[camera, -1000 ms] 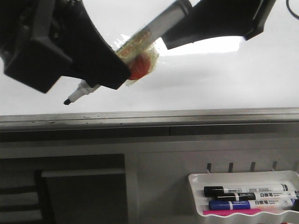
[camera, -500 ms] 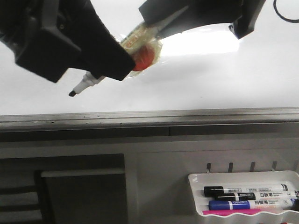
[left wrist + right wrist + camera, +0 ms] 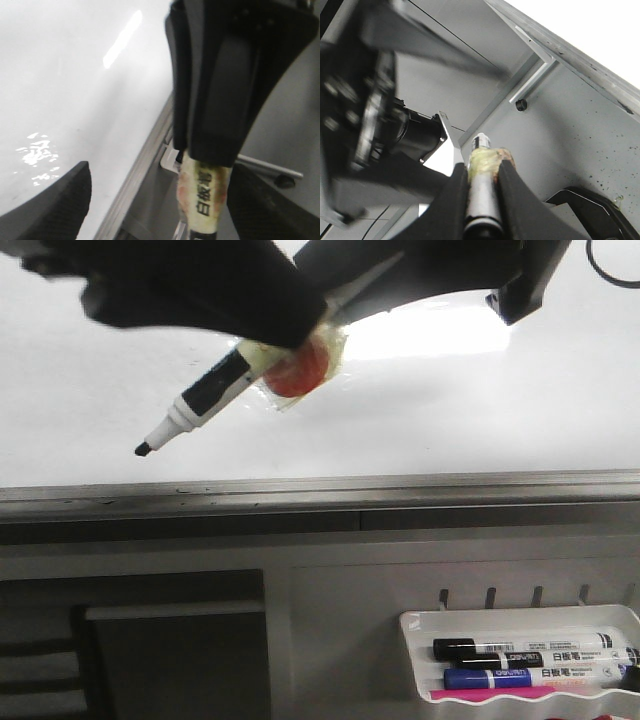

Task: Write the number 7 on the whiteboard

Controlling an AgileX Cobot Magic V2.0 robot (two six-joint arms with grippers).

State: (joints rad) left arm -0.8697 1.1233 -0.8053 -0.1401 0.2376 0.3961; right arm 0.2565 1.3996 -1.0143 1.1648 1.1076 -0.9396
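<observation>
While right pincer (image 3: 482, 200) clamps marker (image 3: 200, 405), tip near whiteboard (image 3: 450, 420); left pincer state unclear.

One whiteboard (image 3: 480, 410), one held marker (image 3: 205, 405), one tray (image 3: 420, 625), and four markers (image 3: 530, 663) in it are counted.

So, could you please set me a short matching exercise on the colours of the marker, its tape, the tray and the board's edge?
Column one:
1. held marker's tip
2. tape wad on that marker
3. marker tray
4. whiteboard's lower edge

Column two:
A. grey metal
B. red-orange
C. black
D. white, with markers lying in it

Pairs: 1-C, 2-B, 3-D, 4-A.
</observation>
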